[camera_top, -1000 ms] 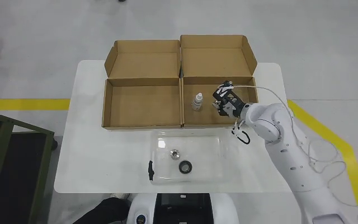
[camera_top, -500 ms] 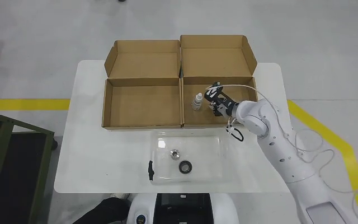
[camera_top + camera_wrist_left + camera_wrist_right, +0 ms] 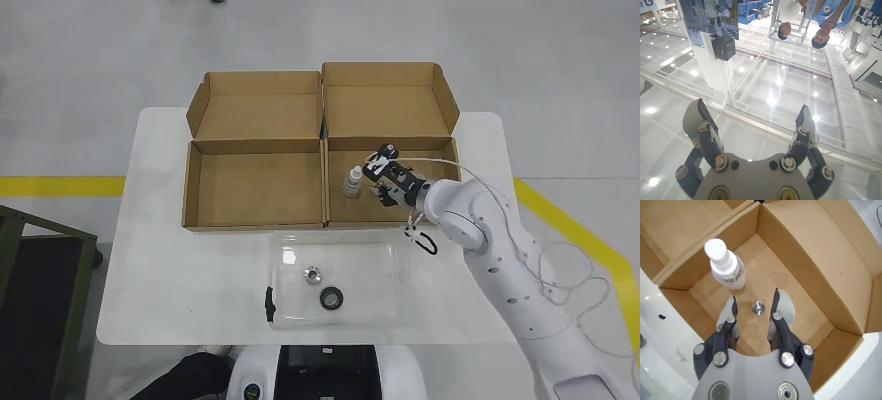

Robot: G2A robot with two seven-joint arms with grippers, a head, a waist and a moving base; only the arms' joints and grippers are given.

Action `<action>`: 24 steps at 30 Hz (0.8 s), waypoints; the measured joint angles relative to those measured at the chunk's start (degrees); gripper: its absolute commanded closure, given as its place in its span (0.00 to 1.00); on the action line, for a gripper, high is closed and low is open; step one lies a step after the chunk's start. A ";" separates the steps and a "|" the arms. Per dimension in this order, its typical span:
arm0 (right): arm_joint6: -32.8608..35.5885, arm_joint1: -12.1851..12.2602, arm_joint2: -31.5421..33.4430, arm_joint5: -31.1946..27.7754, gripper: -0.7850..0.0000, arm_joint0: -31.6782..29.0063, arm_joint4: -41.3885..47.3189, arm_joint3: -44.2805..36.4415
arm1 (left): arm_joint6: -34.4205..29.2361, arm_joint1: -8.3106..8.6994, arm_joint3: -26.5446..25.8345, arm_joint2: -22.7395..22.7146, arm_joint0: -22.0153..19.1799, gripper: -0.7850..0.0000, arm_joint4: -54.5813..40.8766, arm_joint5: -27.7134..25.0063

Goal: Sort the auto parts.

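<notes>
In right box (image 3: 806, 249), nut (image 3: 757, 308) beneath end effector (image 3: 755, 294)

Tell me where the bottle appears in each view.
Top view: bottle stands in the right box, by its left wall, beside the right tool.
Right wrist view: bottle stands beyond the open tool's tips, near that wall.
Left wrist view: faces the ceiling.
Shared landmark: the right box's left wall.

White, rounded right arm (image 3: 500, 260) trailing thin pale cables; left gripper (image 3: 752, 104) and right gripper (image 3: 755, 295) alike: grey plate, black links, round screws, ribbed black pads (image 3: 708, 116).
</notes>
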 measured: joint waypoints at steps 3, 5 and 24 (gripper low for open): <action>0.21 0.73 2.68 -1.01 0.51 -3.02 -0.11 -5.58 | 0.00 0.00 0.00 0.00 0.00 0.00 0.00 0.00; -0.08 1.21 4.47 -2.05 0.49 -5.48 0.23 -9.69 | 0.00 0.00 0.00 0.00 0.00 0.00 0.00 0.00; -3.76 3.59 4.77 -14.65 0.02 -23.97 -2.08 -29.80 | 0.00 0.00 0.00 0.00 0.00 0.00 0.00 0.00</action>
